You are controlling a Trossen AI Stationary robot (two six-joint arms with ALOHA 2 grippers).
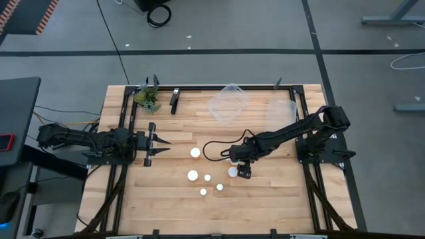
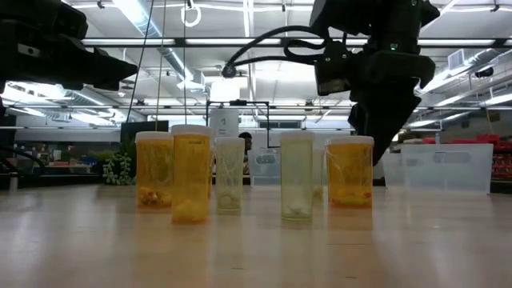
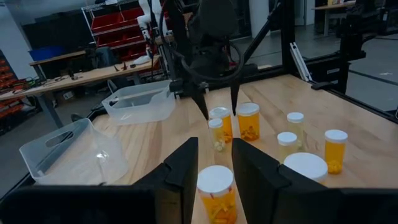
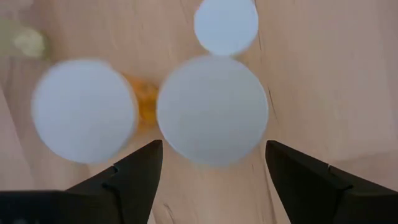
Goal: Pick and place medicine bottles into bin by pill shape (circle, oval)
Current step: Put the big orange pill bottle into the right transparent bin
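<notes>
Several small medicine bottles with white caps stand upright mid-table, around [image 1: 207, 178]; the low view shows amber ones [image 2: 190, 176] and clear ones [image 2: 297, 176]. My right gripper [image 1: 240, 170] points down, open, over one bottle's white cap [image 4: 211, 109]. Its fingers stand on either side of the cap, not touching it. My left gripper [image 1: 166, 147] is open and level, pointing toward the table's right edge. An amber bottle [image 3: 215, 190] stands ahead of its fingers, apart from them; it also shows in the high view [image 1: 195, 153].
Two clear plastic bins stand at the far side, one [image 1: 229, 103] near the middle and one [image 1: 282, 111] to its right. A small green plant [image 1: 147, 99] stands at the far left. Two other caps [image 4: 84, 109] [image 4: 225, 25] are close to the right gripper.
</notes>
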